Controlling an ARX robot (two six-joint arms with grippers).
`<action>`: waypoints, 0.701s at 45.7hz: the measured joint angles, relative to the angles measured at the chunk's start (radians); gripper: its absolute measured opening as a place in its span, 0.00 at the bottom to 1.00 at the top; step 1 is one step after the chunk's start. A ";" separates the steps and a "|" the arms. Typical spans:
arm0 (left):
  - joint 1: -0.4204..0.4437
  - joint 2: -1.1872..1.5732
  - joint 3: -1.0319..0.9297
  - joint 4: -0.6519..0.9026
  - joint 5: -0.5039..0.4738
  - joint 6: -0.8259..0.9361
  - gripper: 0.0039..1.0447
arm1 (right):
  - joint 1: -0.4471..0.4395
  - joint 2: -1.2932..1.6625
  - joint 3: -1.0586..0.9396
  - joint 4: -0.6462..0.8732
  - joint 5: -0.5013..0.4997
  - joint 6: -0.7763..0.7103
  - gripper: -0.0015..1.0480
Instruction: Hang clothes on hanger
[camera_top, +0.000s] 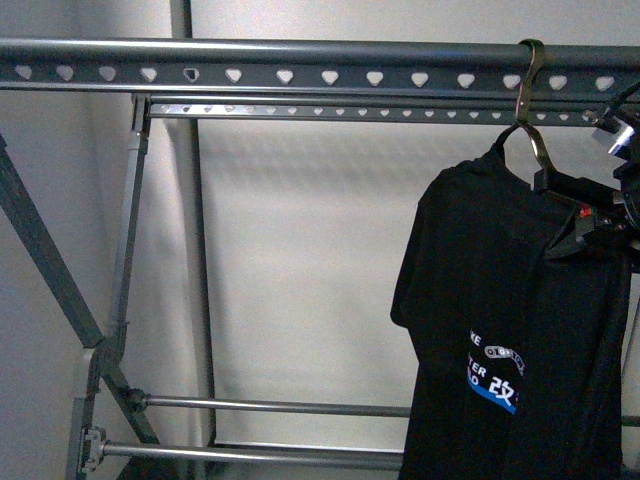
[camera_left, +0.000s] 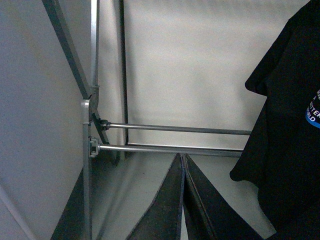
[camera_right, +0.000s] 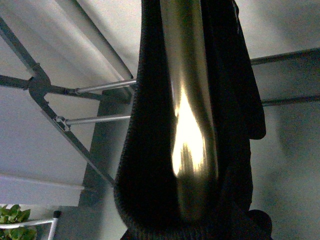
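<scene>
My right hand (camera_top: 600, 222) sits at the far right of the front view, its dark fingers closed on the shoulder of the black T-shirt (camera_top: 510, 300) where the cloth lies over a brass-coloured coat hanger (camera_top: 530, 120). In the right wrist view that hanger's shiny arm (camera_right: 192, 125) fills the middle of the picture with the shirt's knitted collar (camera_right: 145, 165) wrapped around it, so close that I cannot see the fingertips themselves. My left hand (camera_left: 182, 200) shows in its own wrist view as two dark fingers pressed together with only a thin seam between them, gripping nothing, held low beside the hanging shirt (camera_left: 290, 150) and apart from it. The shirt hangs from the grey clothes rack (camera_top: 300, 62): the coat hanger's hook (camera_top: 530, 70) is looped over the long upper rail punched with heart-shaped holes, near that rail's right end. A second, thinner punched rail (camera_top: 330, 110) runs just behind and below it. The shirt drapes straight down, one short sleeve toward the left, and its white and blue print (camera_top: 495, 380) with lettering and a Chinese character shows low on the front. At the rack's left side I see the crossed legs (camera_top: 60, 290) and two round lower bars (camera_top: 270, 405) running across behind the shirt. There is no tabletop in any view; a pale wall (camera_top: 300, 250) is behind the rack. In the right wrist view some green leaves (camera_right: 15, 215) sit at one corner.
</scene>
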 joint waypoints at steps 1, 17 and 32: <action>0.000 -0.009 -0.002 -0.006 0.000 0.000 0.03 | -0.002 -0.008 -0.014 0.014 -0.002 -0.003 0.09; 0.000 -0.156 -0.026 -0.106 0.000 0.003 0.03 | -0.011 -0.512 -0.549 0.544 0.105 -0.067 0.77; 0.000 -0.268 -0.026 -0.217 0.000 0.003 0.03 | 0.303 -1.462 -0.993 0.161 0.534 -0.208 0.74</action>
